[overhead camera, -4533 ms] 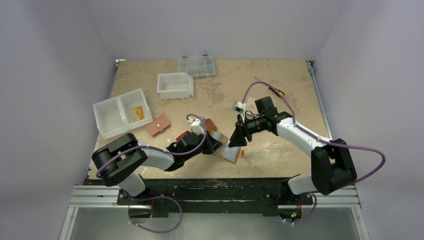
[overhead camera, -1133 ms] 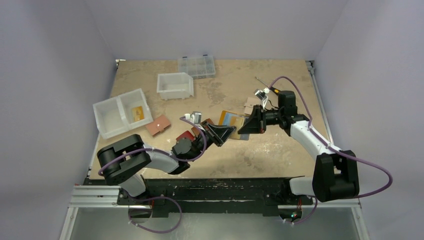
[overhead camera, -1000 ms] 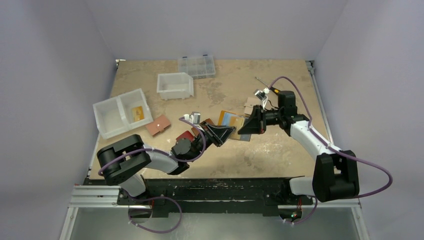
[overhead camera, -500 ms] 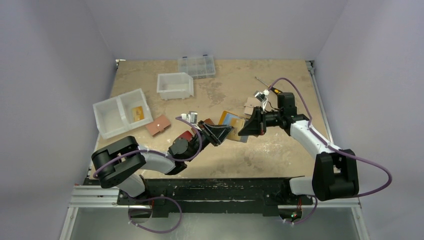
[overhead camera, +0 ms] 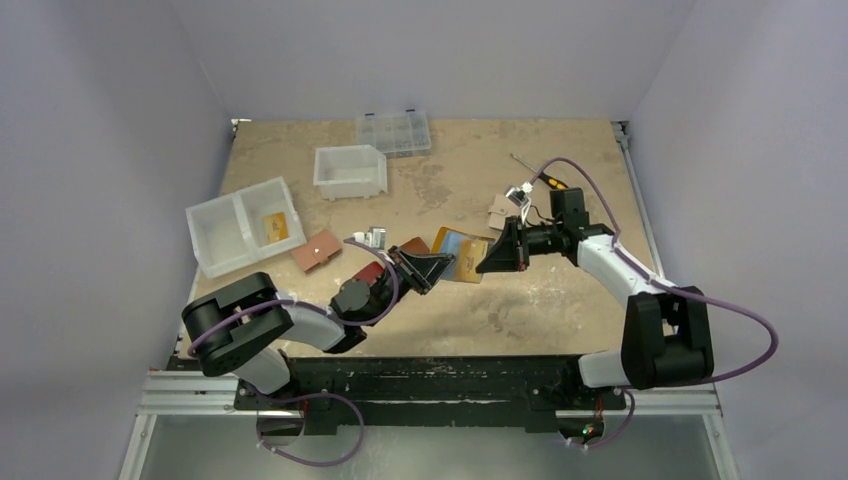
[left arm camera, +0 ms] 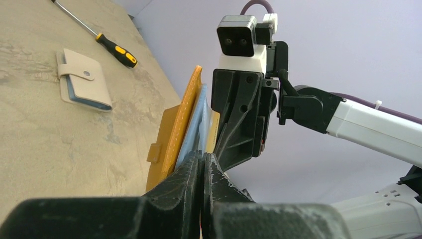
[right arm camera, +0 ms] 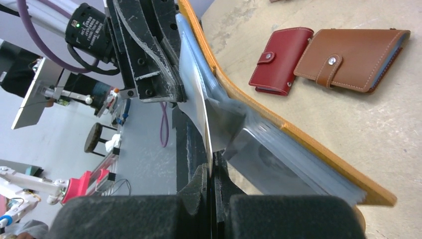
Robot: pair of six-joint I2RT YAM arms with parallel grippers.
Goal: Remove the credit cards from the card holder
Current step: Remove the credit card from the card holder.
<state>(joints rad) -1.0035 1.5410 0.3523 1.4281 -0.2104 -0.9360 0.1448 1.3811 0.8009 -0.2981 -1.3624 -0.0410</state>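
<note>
The card holder (overhead camera: 457, 254) is up off the table (overhead camera: 540, 310), mid-air between the two arms, its mustard cover fanned open and pale blue sleeves showing. The left gripper (left arm camera: 203, 167) is clamped tight on its lower edge, and the right gripper (right arm camera: 213, 174) is pinched flat on a thin whitish card (right arm camera: 197, 102) poking out of the pockets. At least it looks like a card; it could be a sleeve edge.

To my eye this is the pull. The right arm wants a straight draw along the pocket, no twisting, while the left just anchors. If the whole stack slides along, the grip has caught a sleeve.

Below lie a dark red wallet (right arm camera: 280, 60) and a brown wallet (right arm camera: 348, 47). A beige wallet (left arm camera: 84, 79) and a screwdriver (left arm camera: 112, 46) sit further off. Nothing blocks the pull. The grippers are nearly nose to nose, so that's the squeeze.
</note>
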